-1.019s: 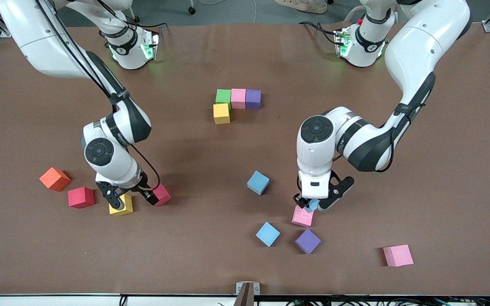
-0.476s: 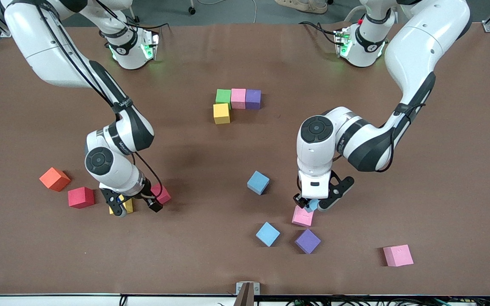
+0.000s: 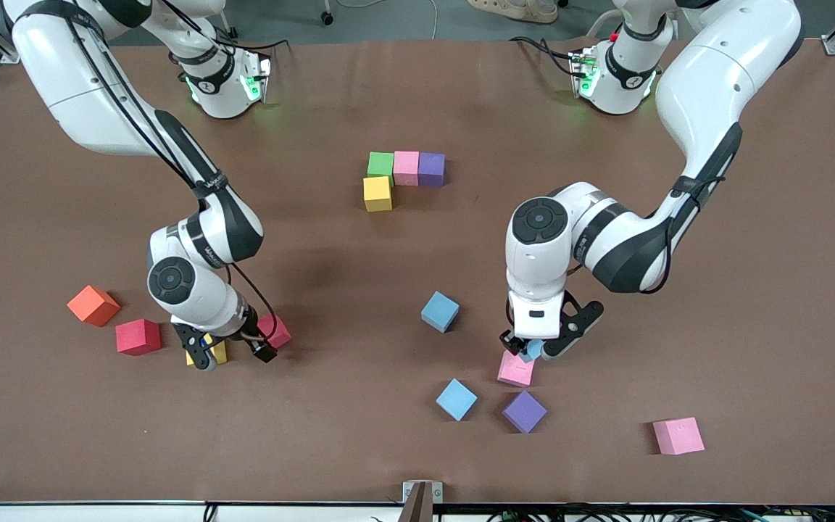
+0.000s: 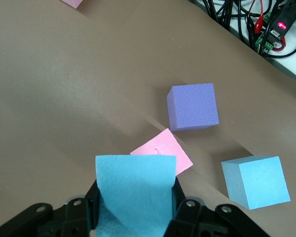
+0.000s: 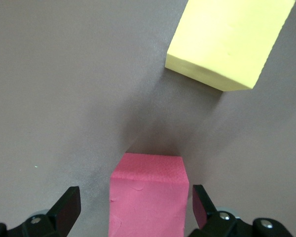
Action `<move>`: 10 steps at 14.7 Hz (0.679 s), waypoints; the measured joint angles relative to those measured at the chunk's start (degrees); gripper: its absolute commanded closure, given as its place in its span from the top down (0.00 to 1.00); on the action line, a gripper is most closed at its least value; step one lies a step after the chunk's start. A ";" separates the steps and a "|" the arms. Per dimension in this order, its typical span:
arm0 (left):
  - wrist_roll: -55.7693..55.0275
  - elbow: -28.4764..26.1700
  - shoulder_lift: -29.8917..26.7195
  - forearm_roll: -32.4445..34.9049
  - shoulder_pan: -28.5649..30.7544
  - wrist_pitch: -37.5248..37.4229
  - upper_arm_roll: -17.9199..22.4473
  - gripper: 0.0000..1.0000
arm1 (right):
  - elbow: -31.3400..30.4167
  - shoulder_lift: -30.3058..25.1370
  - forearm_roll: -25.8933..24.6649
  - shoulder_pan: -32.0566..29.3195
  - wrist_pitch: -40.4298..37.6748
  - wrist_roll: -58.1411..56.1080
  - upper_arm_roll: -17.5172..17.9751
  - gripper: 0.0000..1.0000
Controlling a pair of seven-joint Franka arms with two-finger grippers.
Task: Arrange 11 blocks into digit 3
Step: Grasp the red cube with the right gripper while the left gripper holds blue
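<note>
Checking in from the remote desk. Left gripper [image 3: 528, 353] has its fingers clamped on a light blue block [image 4: 135, 190], held well above a pink block [image 3: 514, 370] on the surface [image 3: 417, 94]. Close by, nearer the front camera, are a purple block [image 3: 524, 411] and another blue block [image 3: 456, 399]. A third blue block [image 3: 439, 311] is a bit farther up the surface, and a lone pink block [image 3: 678, 436] lies toward the left arm's end.

Right gripper [image 3: 233, 354] is down low at the surface with its fingers [image 5: 64, 207] spread wide and holding nothing. In the right wrist view a red block [image 5: 148, 195] shows in the gap between them, with a yellow block [image 5: 232, 39] just beside it. A second red block [image 3: 138, 336] and an orange cube [image 3: 93, 305] sit further toward the right arm's end.

The digit [image 3: 406, 167] is barely started mid-surface: green [image 3: 380, 164], pink and purple cubes in a row, touching. A yellow cube [image 3: 377, 193] is tucked against the green one on the camera side.
</note>
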 measured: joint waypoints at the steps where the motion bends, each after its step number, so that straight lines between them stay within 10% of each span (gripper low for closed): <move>1: 0.00 0.00 0.00 0.00 0.00 0.00 0.00 0.07 | 0.00 0.12 0.10 0.09 0.00 0.01 0.00 1.00; 5: 0.00 0.00 0.00 0.00 0.00 0.00 0.00 0.07 | 0.00 0.77 0.59 0.29 0.00 0.09 0.00 0.96; 10: 0.00 0.00 0.00 0.00 -0.01 0.00 0.00 0.07 | 0.00 0.98 0.61 0.36 -0.29 0.09 -0.02 0.52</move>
